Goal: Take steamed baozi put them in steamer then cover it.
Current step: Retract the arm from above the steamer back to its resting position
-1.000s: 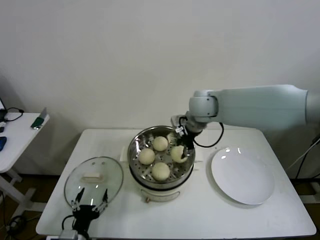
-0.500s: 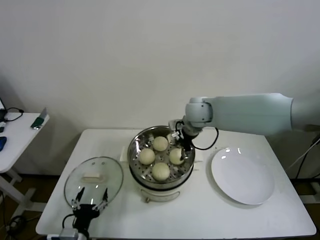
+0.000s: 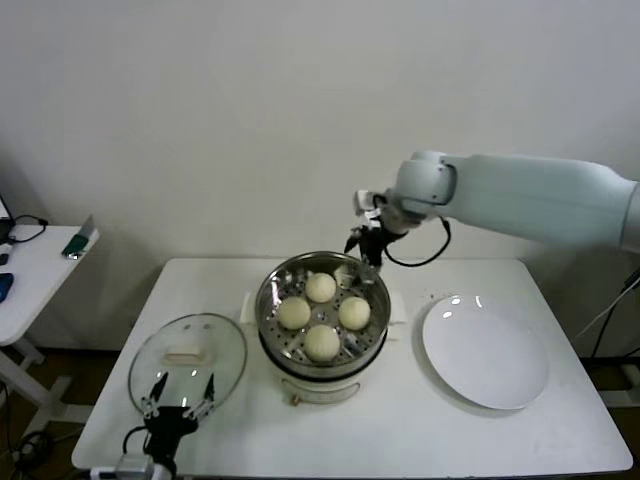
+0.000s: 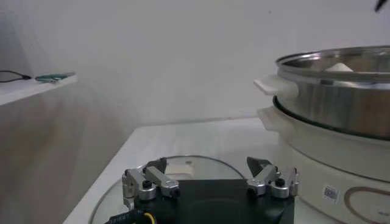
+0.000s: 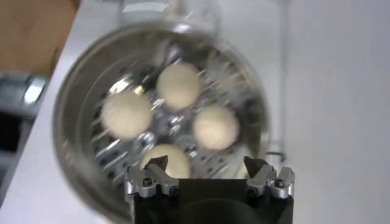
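Four round cream-white buns (image 3: 321, 312) sit inside the shiny round metal steamer (image 3: 272, 288) on the white counter (image 3: 420, 425). The right hand (image 3: 366, 243) hangs above its back rim, fingers spread and empty. The left hand (image 3: 177, 410) waits spread by the round clear glass lid (image 3: 187, 360), beside the steamer.

Head camera looks forward and down over the whole table (image 3: 420, 430). Left wrist camera sits low near the tabletop, facing the steamer (image 4: 341, 91) side-on. Right wrist camera looks straight down into the steamer (image 5: 79, 122), which all three views share.
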### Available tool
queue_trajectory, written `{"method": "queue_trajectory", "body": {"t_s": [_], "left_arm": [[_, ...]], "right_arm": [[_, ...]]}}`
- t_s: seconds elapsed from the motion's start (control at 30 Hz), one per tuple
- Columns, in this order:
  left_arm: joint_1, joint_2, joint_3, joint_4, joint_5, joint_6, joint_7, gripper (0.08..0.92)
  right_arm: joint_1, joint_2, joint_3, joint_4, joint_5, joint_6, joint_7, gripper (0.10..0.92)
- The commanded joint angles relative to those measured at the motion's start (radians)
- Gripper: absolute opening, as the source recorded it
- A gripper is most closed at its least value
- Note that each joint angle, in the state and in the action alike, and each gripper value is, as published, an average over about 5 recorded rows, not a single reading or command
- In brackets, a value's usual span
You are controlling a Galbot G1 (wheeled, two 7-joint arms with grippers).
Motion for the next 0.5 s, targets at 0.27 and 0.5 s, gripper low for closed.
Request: {"method": "queue_trajectory", "body": {"t_s": [0.27,0.5], "left_arm": [[-0.039,0.031,-0.015,-0.011,0.02,-0.039,-0.031,0.823],[-0.071,0.037,-0.014,0.001,0.089,-0.084,-0.031,0.823]], "right_arm": [[-1.026,-0.498,1.219,0.23,-0.07,0.079,0.681,0.823],[-1.759,-0.438,1.898,0.303,-0.217,0.203,0.669,0.823]]}}
